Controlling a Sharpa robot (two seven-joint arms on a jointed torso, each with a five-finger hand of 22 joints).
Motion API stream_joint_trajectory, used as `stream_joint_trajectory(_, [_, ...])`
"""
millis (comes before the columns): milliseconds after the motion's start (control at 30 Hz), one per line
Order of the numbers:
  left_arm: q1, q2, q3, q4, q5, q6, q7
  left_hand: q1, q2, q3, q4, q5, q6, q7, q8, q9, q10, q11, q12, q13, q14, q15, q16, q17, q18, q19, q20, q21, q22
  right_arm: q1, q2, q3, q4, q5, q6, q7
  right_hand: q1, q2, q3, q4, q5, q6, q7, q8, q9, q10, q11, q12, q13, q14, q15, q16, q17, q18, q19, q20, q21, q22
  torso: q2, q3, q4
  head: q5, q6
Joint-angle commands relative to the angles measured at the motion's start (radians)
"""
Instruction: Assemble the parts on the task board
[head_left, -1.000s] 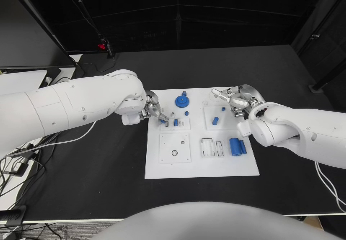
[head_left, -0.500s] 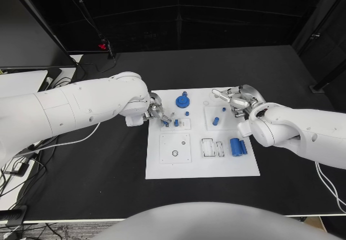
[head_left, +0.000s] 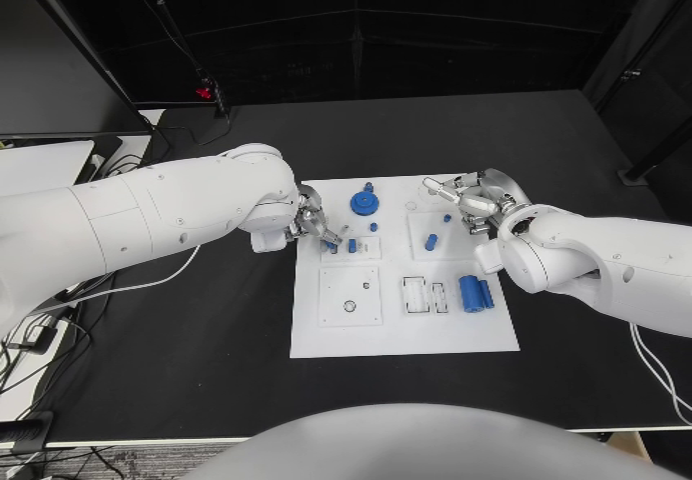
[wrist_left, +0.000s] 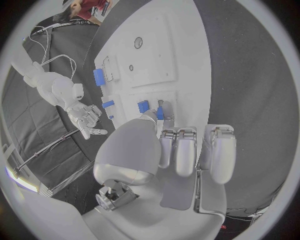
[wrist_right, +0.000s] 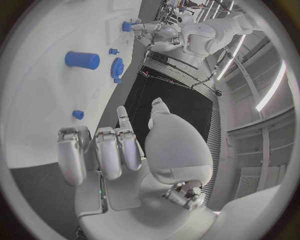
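Note:
The white task board (head_left: 404, 325) lies mid-table. My left hand (head_left: 312, 226) is at its far left edge and pinches a small blue part (wrist_left: 160, 114) between thumb and finger, just above the board (wrist_left: 181, 50) and next to a second small blue part (wrist_left: 144, 106). On the board stand a blue gear (head_left: 365, 204), a small blue peg (head_left: 374, 227), a blue cylinder (head_left: 431, 241) and a blue block (head_left: 473, 292). My right hand (head_left: 473, 205) hovers over the far right corner with its fingers apart, holding nothing; the cylinder (wrist_right: 82, 60) and gear (wrist_right: 117, 67) lie beyond its fingers.
The black table (head_left: 188, 350) surrounds the board. White inset plates (head_left: 351, 296) and a slotted holder (head_left: 423, 295) sit in the board's near half. Loose cables (head_left: 43, 320) hang off the table's left edge.
My left hand has edged slightly along the board's far left with the small blue part. The right hand has stayed in place.

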Motion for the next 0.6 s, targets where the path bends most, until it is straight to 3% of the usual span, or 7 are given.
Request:
stream_joint_trajectory(33, [-0.002, -0.001, 0.000, -0.002, -0.006, 0.001, 0.005, 0.120, 0.120, 0.007, -0.001, 0.000, 0.004, -0.003, 0.004, 0.001, 0.116, -0.014, -0.004, 0.260, 0.106, -0.006, 0.001, 0.263, -0.006, 0.102, -0.002, 0.003, 0.263, 0.001, 0.001, 0.000, 0.002, -0.003, 0.005, 0.008, -0.003, 0.008, -0.008, 0.000, 0.002, -0.006, 0.002, 0.003, 0.002, 0.106, 0.006, 0.003, 0.263, 0.102, 0.003, 0.002, 0.263, -0.004, 0.097, 0.005, -0.005, 0.260, 0.000, -0.0008, -0.0002, 0.002, 0.000])
stream_joint_trajectory(600, [-0.008, 0.000, 0.000, 0.001, -0.001, 0.034, 0.015, 0.119, 0.120, 0.010, -0.001, -0.002, 0.002, -0.002, 0.003, 0.001, 0.116, -0.014, -0.004, 0.260, 0.106, -0.006, 0.001, 0.263, -0.006, 0.102, -0.002, 0.003, 0.263, 0.001, 0.000, 0.000, 0.001, -0.003, 0.005, 0.007, -0.003, 0.008, -0.008, 0.000, 0.002, -0.006, 0.002, 0.003, 0.002, 0.106, 0.006, 0.003, 0.263, 0.102, 0.003, 0.002, 0.263, -0.004, 0.097, 0.005, -0.005, 0.260, 0.000, -0.0006, 0.0002, -0.002, -0.002])
